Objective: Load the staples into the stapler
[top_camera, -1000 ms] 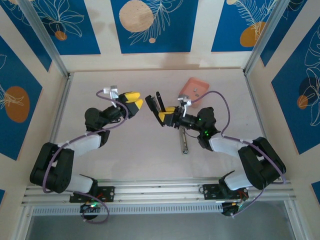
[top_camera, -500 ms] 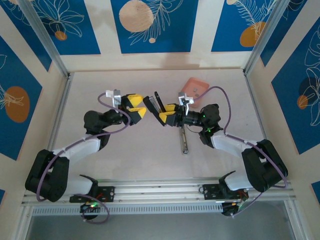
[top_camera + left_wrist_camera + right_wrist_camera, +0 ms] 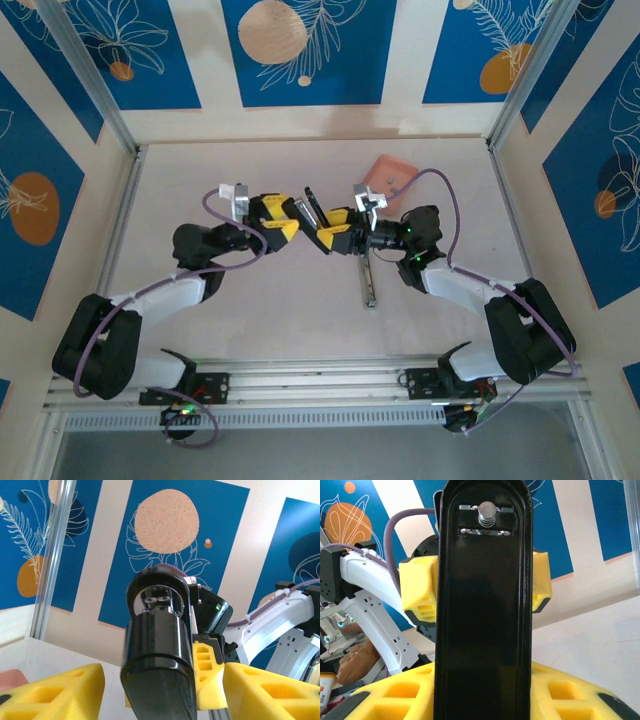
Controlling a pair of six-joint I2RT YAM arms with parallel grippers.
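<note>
Pale surface (image 3: 250, 300), blue leaf-print walls all round: at centre the right claw (image 3: 328, 227) is clamped on the black stapler (image 3: 312, 204), raised, and the left claw (image 3: 292, 220) is spread apart around its tip. Behind them, tiny grey staples (image 3: 393, 183) lie in the pink tray (image 3: 385, 165), and a slim metal bar (image 3: 369, 284) lies under the right arm.

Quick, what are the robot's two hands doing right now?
Left gripper: open, jaws either side of the stapler.
Right gripper: shut on the stapler.
</note>
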